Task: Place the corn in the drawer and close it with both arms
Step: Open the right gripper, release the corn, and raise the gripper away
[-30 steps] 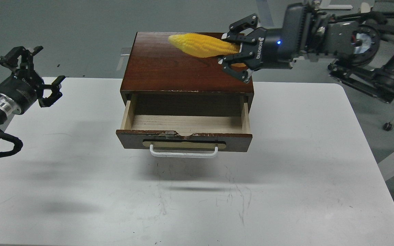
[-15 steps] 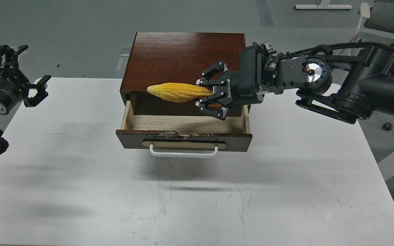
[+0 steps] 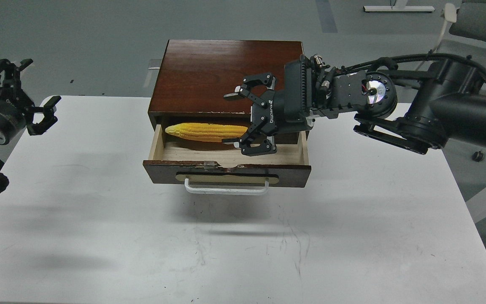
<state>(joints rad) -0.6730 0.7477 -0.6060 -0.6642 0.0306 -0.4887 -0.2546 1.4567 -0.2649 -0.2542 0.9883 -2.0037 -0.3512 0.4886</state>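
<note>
Legible text, one item: white lettering "ROBOTIQ", partly readable and turned sideways, on the black body of the right two-finger gripper (image 3: 243, 120) above the open drawer. No other markings readable.

White table (image 3: 352, 236), rounded corners, top scuffed with fine dark scratches near the middle and soft grey shadows on the left half. Floor (image 3: 78, 38) grey-green, matte, with a darker stripe (image 3: 325, 14) running away at top centre. Grey chair (image 3: 479, 19) at top right; a caster (image 3: 477, 156) shows low beside the table's right edge. White bar (image 3: 399, 8) lies on the floor at top. Lighting even, diffuse.
</note>
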